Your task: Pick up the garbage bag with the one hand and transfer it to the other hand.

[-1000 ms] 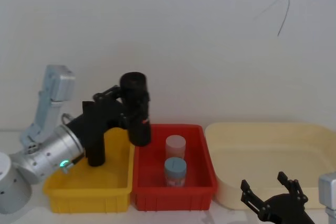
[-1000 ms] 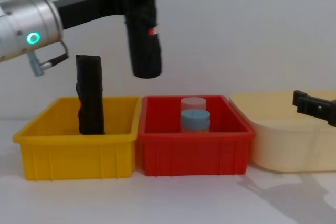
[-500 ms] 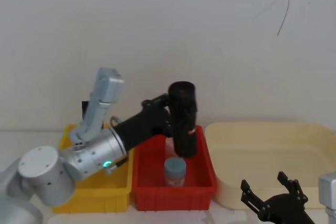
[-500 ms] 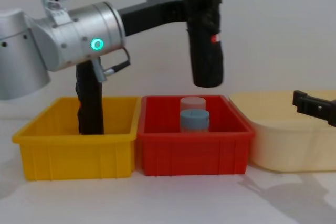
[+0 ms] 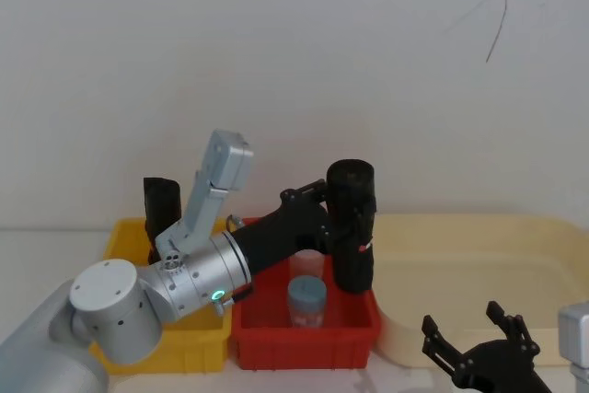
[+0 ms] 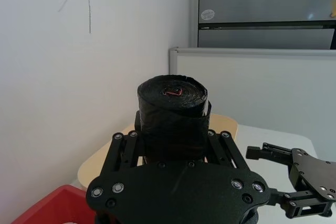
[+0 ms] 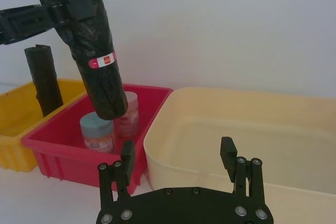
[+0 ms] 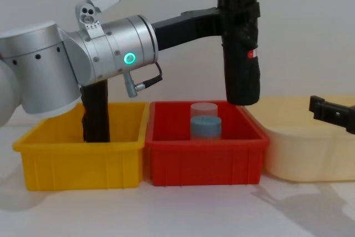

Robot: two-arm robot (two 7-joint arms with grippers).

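The garbage bag (image 8: 239, 54) is a thick black roll with a red-marked band, held upright in the air. My left gripper (image 8: 238, 18) is shut on its upper part, reaching from a silver joint with a green ring. The bag's lower end hangs over the right rim of the red bin (image 8: 205, 162). In the head view the garbage bag (image 5: 352, 232) is held over the right part of the red bin. My right gripper (image 5: 474, 342) waits low at the front right, open and holding nothing; in its wrist view the right gripper (image 7: 177, 153) sits below and right of the garbage bag (image 7: 92, 45).
A yellow bin (image 8: 33, 140) on the left holds a slimmer black roll (image 8: 95, 115) standing upright. Two lidded jars (image 8: 206, 126) stand in the red bin. A large cream tub (image 8: 299, 154) lies to the right, just behind my right gripper.
My left arm has swung right with the garbage bag, from above the yellow and red bins' shared edge to the red bin's right rim. The right gripper has stayed still.
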